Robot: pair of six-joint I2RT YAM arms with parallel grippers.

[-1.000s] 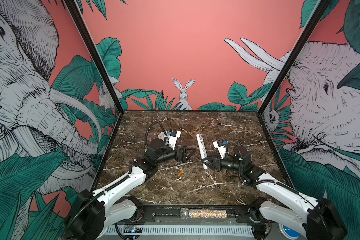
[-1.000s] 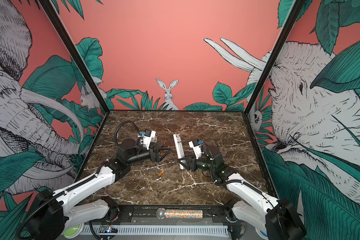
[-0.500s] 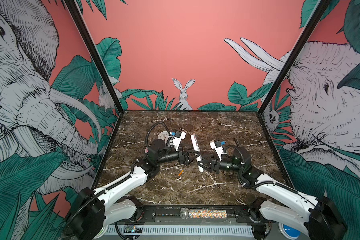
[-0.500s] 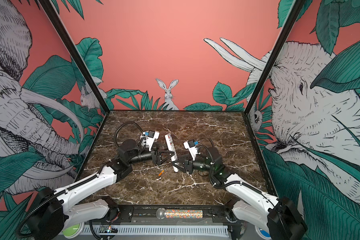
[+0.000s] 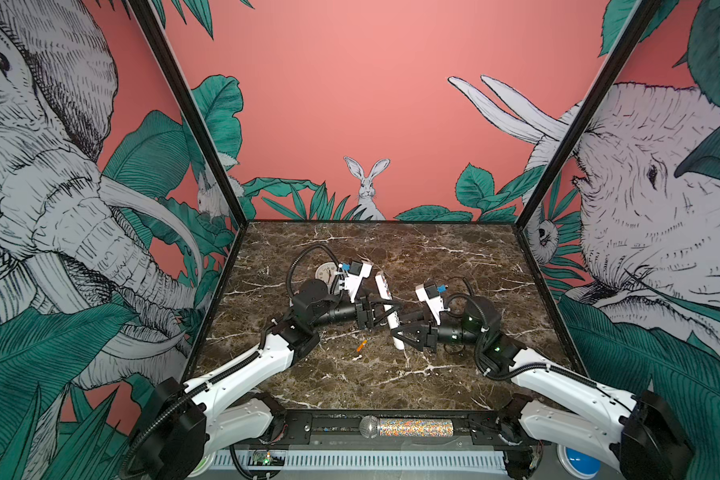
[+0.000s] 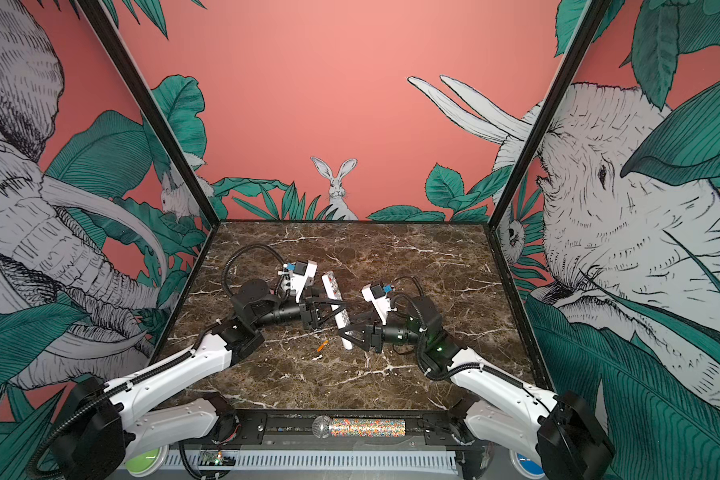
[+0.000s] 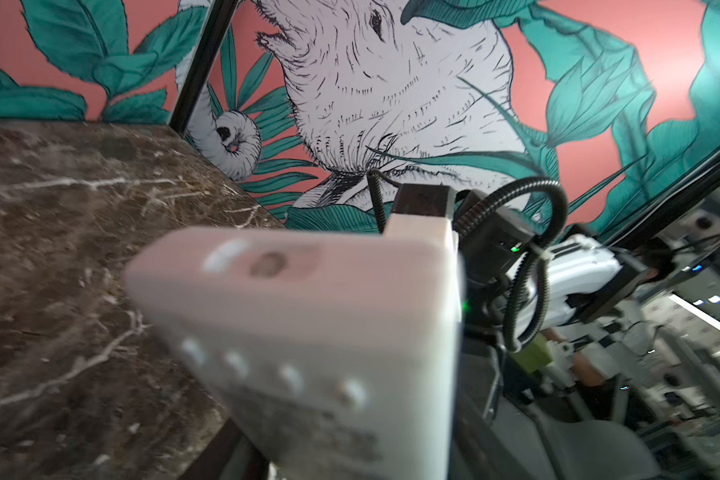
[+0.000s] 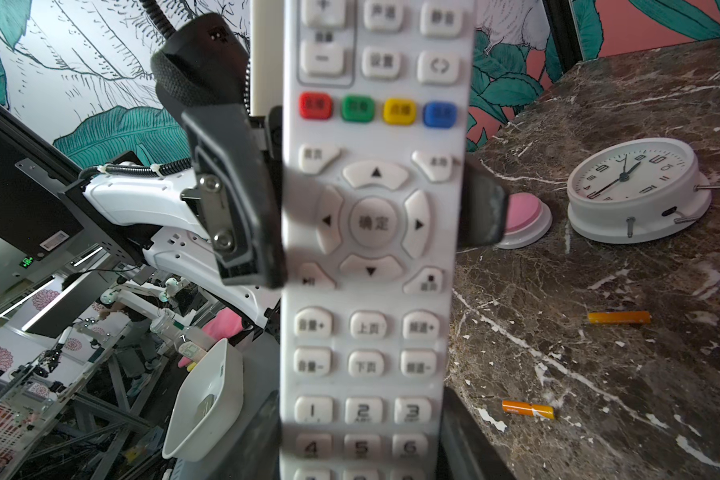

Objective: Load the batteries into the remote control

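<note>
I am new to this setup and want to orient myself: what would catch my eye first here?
The white remote control hangs in mid-air over the marble table, clamped between the left gripper and right gripper. Two orange batteries lie loose on the marble; a white clock lies farther back.

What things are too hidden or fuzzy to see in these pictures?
- Remote control: left wrist view, too close, so blurred.
- Its back: too blurred in the left wrist view, so no battery slot shows.
- Its ends: cut off by the right wrist view's edges.
- Clock: in a top view, mostly behind the left arm.
- Batteries: two in the right wrist view; both top views show only one, tiny.
</note>
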